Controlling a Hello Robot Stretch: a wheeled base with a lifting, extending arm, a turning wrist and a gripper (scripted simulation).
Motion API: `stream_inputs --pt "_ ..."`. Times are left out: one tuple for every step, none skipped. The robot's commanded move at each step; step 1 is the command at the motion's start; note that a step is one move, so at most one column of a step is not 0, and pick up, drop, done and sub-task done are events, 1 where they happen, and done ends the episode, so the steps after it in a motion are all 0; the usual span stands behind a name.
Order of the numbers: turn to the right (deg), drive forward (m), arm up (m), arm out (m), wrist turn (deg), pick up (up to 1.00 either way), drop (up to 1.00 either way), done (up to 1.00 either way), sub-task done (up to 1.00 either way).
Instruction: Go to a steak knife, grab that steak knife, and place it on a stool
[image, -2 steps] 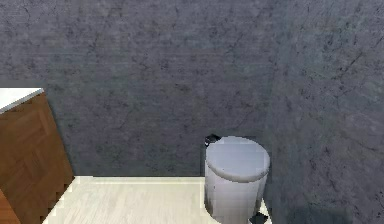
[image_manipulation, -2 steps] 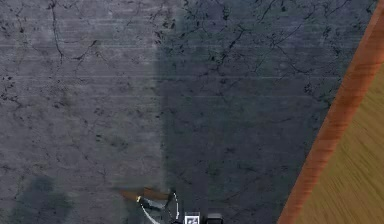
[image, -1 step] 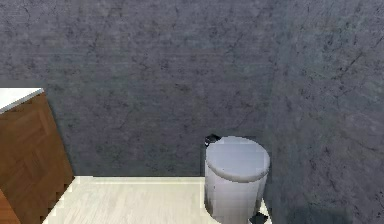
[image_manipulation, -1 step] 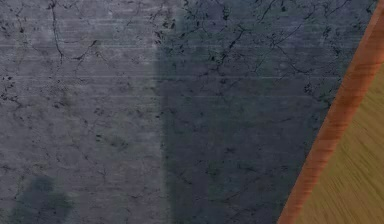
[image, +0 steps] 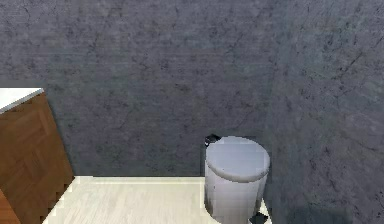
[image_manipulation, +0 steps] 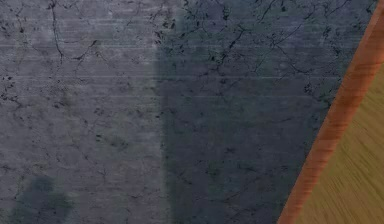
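Nearest the forward view's left edge stood a desk (image: 22, 160) with a wooden front and a pale top; beside it ran a strip of light floor (image: 130, 200), and on that, toward the right, a grey pedal bin (image: 236, 178) sat close in the corner; behind all of it rose a dark mottled wall (image: 150, 70). Off to the arm's side was mostly more dark wall, with a slanting orange-brown wooden panel (image_manipulation: 350, 150) at that view's right edge. Which way the steak knife lay from the hand could not be told (nor its long axis, nor how the hand itself stood); my guess was that the desk top was the likeliest place to search, so the coming move hinged on turning out of this corner toward the forward view's left.
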Motion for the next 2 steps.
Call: stream_inputs --pt "0.0 0.0 0.1 0.0 0.0 0.0 0.0 0.0 0.0" --pt "0.0 0.0 0.0 -0.08 0.0 0.0 0.0 0.0 0.0"
